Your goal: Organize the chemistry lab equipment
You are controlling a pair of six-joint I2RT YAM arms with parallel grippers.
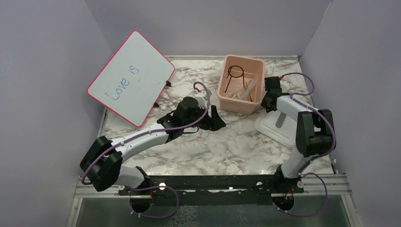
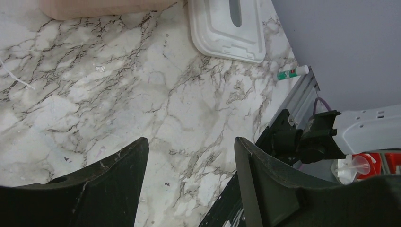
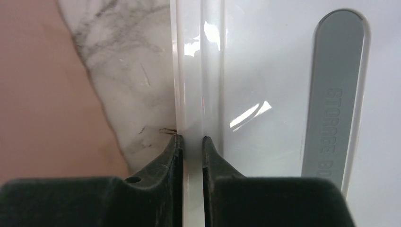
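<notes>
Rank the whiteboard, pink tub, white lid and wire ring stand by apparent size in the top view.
Largest: whiteboard.
Then pink tub.
Then white lid, partly hidden by the right arm, so unsure against the tub.
Smallest: wire ring stand.

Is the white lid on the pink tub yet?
No, the white lid lies flat on the table beside the open pink tub, the right gripper closed on its rim.

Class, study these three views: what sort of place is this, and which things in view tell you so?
Likely a robot test booth, not a working lab: plain lilac walls enclose a marble-patterned table, two arms are bolted at its near edge, and a pink tub holds lab gear.
</notes>
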